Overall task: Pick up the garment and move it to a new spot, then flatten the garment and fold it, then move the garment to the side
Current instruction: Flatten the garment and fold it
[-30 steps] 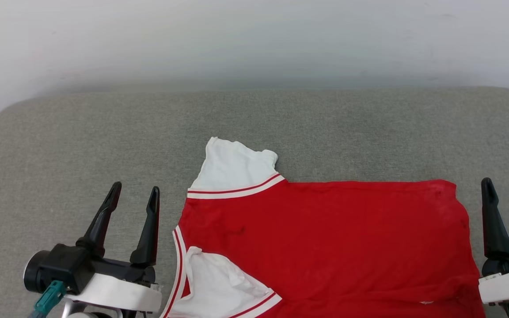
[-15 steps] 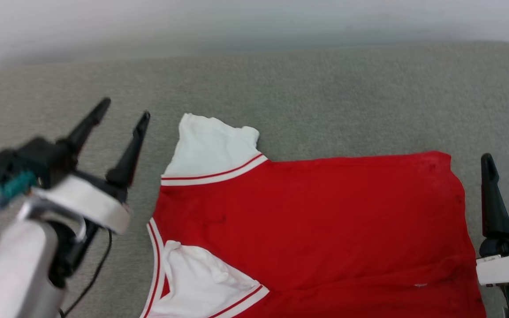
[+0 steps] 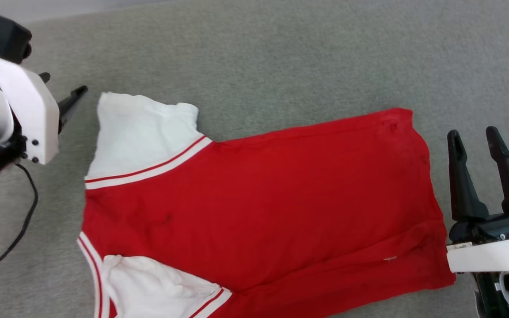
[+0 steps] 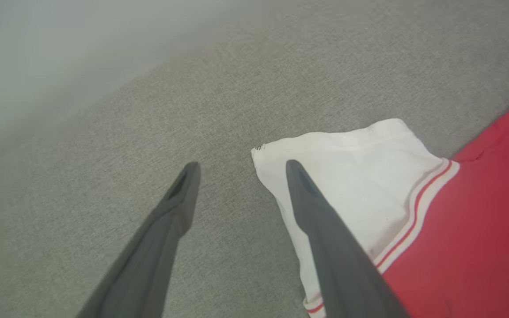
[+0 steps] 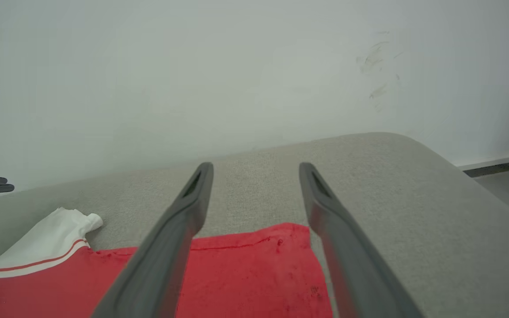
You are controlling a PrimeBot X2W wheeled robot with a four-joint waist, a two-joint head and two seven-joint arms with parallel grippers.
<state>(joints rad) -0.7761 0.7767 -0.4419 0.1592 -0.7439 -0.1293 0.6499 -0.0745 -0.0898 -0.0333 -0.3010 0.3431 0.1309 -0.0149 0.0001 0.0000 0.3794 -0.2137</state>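
garment: red jersey [image 3: 259, 190], flat on the grey cushion [image 3: 281, 53], plain side up, no lettering visible
axis: long axis runs left-right across the head view, slightly skewed; collar end to robot's left, hem [image 3: 424, 185] to robot's right
sleeves: far sleeve [image 3: 142, 128] spread flat, pointing away from robot; near sleeve [image 3: 157, 287] rumpled
left gripper [image 4: 242, 167]: jaws spread, in the air just left of far sleeve's outer corner, both fingers over cushion; not yet touching
right gripper [image 3: 472, 132]: jaws spread, empty, just beside hem, not touching
step: likely grabbing the far sleeve to flatten/fold
how: bite deep on the cuff corner, take both layers, keep cushion fabric out; pull low along the cushion; hold the hem end so the axis doesn't skew more
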